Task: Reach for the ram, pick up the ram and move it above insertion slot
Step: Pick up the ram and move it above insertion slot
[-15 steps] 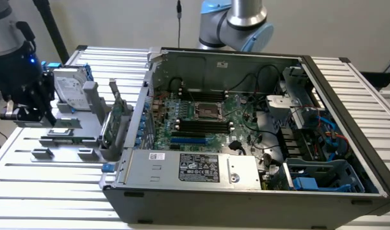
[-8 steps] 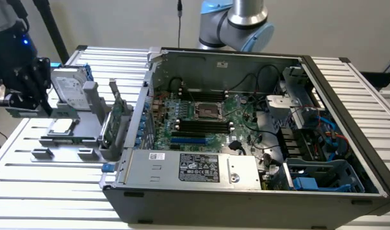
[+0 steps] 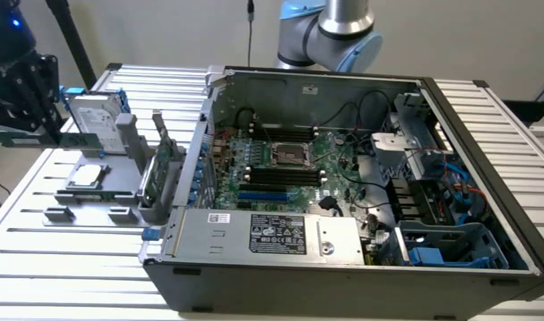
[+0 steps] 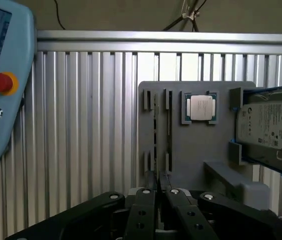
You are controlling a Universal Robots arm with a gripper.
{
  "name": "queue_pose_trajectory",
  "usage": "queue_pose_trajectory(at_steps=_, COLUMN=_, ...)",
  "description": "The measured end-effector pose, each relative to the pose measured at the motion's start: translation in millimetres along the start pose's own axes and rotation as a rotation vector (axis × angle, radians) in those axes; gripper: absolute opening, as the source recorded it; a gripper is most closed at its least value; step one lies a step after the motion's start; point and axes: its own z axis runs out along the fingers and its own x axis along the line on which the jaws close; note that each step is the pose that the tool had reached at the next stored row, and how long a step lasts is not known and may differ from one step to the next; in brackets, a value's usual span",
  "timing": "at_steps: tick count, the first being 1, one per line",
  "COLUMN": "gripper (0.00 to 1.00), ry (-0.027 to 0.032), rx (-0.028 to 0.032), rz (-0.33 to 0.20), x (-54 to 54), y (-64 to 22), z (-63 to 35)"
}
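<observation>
jaws [image 4: 156, 192] clamped edge-on on ram [image 3: 47, 138], held above grey fixture [image 4: 195, 150] at exterior view's left, over tabletop [image 3: 75, 247]. pick-up judged done. carry left: ram well apart from motherboard slots [image 3: 285, 175] inside open computer case [image 3: 343, 274].

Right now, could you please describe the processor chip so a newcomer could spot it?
Beside the open computer case, on the exterior view's left, stands a grey holder. The chip lies flat in its square pocket, near the hard drive; it alone is small, square and silver-topped.
</observation>
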Motion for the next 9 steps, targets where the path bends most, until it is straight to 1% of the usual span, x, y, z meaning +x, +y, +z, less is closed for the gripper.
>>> queue_pose_trajectory(at_steps=9, gripper=0.14, ry=-0.0001, rx=0.0001, rz=0.000, x=0.5, y=-0.9, z=-40.9)
